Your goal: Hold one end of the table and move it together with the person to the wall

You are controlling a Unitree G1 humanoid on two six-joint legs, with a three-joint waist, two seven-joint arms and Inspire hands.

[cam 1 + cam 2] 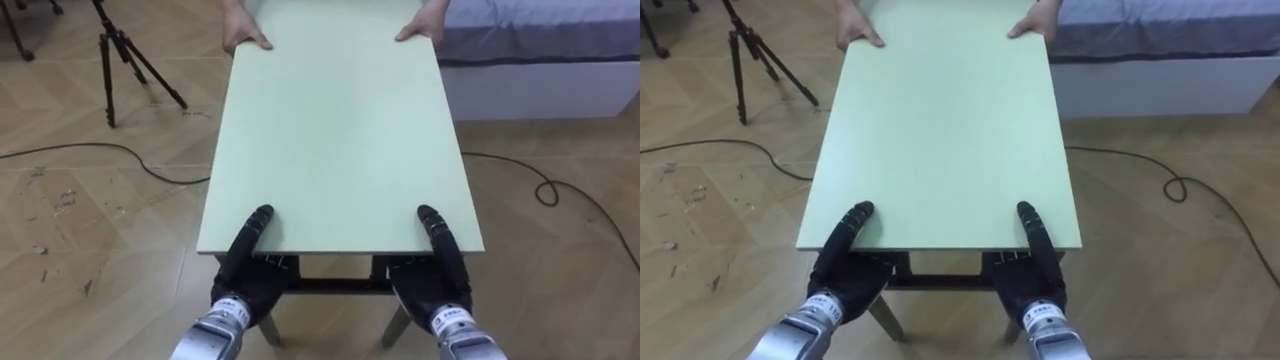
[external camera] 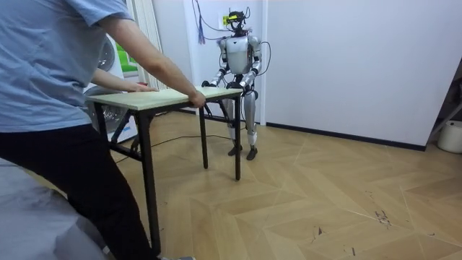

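Left eye view: the pale green table [image 1: 340,130] stands directly ahead of the robot, its near short edge at both hands. The left hand [image 1: 248,285] sits at the near left corner, with one dark digit laid straight on the tabletop and the palm below the edge. The right hand [image 1: 432,285] sits the same way at the near right corner. The remaining fingers of each hand curl under the top, so each hand is clasping the edge.

Beyond the fingers, the person's hands [image 1: 245,38] grip the two long side edges, thumbs on top. Left of the left hand's fingers and farther off, a black tripod [image 1: 125,55] stands on the wood floor [image 1: 80,250], and a dark cable [image 1: 100,150] lies between it and the table. Past the right hand's fingers, a bed [image 1: 540,60] lies beside the far right corner.

Room view: the robot stands upright at one end of the table and the person leans at the other.
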